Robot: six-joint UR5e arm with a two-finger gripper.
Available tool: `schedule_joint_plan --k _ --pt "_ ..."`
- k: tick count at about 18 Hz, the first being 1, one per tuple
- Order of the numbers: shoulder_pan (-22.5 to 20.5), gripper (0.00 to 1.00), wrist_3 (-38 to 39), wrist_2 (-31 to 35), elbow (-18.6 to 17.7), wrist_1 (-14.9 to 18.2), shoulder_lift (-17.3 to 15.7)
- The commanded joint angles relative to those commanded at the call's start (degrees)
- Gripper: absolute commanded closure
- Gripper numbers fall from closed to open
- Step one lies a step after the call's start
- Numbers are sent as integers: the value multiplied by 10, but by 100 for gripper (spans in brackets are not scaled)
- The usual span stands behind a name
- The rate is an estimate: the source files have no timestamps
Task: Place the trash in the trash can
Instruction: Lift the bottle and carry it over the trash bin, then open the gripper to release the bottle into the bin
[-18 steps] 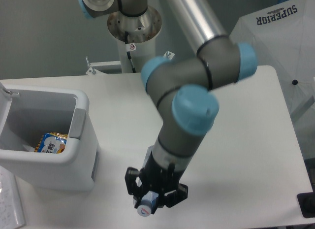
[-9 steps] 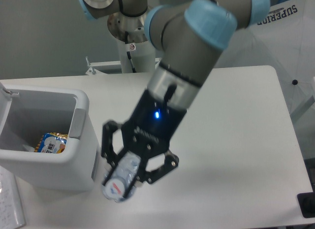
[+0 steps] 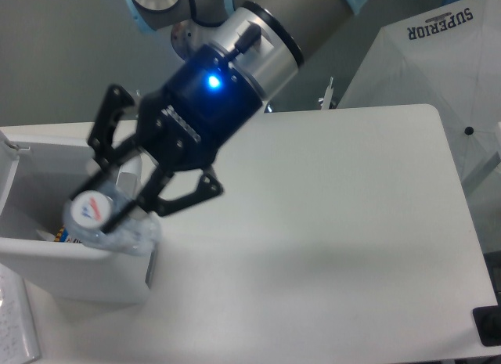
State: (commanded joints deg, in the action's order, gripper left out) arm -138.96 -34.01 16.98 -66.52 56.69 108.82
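The end effector [image 3: 117, 203] is closed around the clear crushed plastic bottle [image 3: 109, 223], its dark fingers [image 3: 168, 196] pinching the crumpled body while the white cap end with its red and blue mark faces the camera. The bottle hangs over the near right corner of the trash can [image 3: 70, 262], seemingly right above the rounded rim rather than over the open middle, though depth is hard to judge from this one view. Inside the bin a sliver of the blue snack packet [image 3: 66, 231] shows just beside the bottle's cap; a bit of the silver foil is visible. The main risk, as I judge it, is a release here: if the bottle sits over the rim, it could catch the edge and tip outward onto the desk [image 3: 329, 223] instead of falling in. A crushed bottle is light and springy, so it may bounce off the wall or cling briefly to one finger as the grip opens. The linkage also sits close to the bin's wall, so a careless descent could nudge or shift the bin
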Motion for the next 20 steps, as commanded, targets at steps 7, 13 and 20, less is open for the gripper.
schedule_joint_plan --k 7,13,20 --pt "44 99 -70 -32 -104 -6 -42" --pt "61 96 -133 -32 -163 -11 -49" --pt "63 43 -234 -27 -233 -11 -58"
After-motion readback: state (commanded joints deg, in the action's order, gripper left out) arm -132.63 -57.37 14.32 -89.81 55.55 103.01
